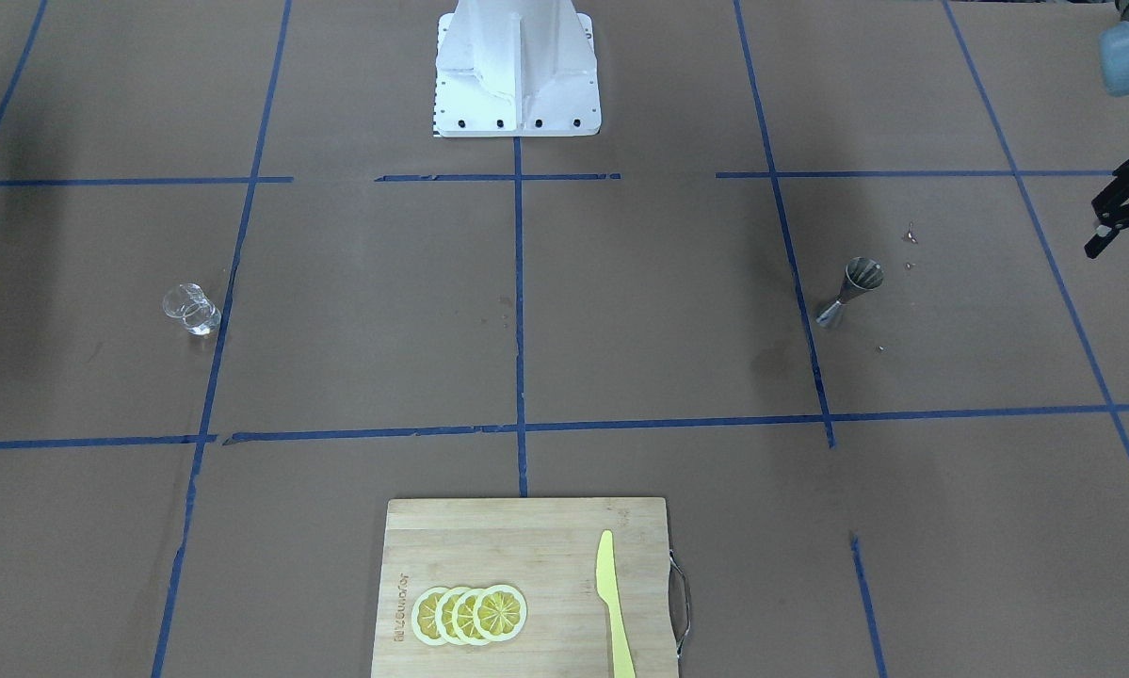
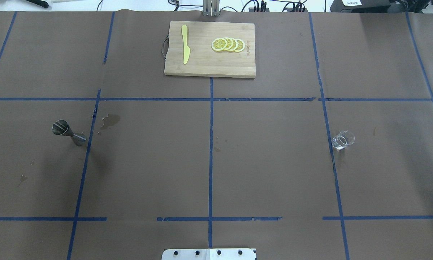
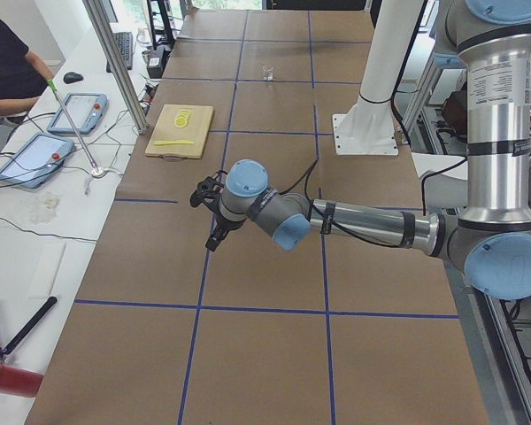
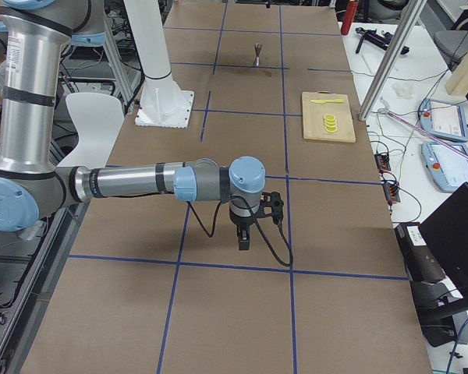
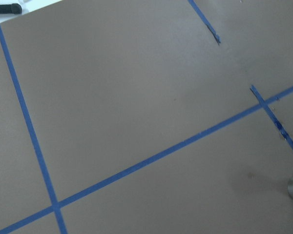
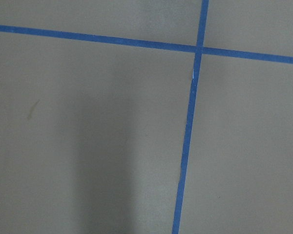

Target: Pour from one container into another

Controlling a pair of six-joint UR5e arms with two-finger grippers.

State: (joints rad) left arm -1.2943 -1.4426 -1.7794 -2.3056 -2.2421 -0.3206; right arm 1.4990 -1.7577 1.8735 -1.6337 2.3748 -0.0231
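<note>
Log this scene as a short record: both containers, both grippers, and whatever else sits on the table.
glass cup: upright on the robot's right side of the table, no gripper near it; fill level unclear
jigger: upright on the robot's left side, far from the cup
left gripper: in the air, off to the jigger's outer side, holding nothing; jaws unclear
right gripper: above the table, holding nothing; jaws unclear
cutting board: far edge, centre, carrying a yellow knife and lemon slices
pour: not yet begun
</note>
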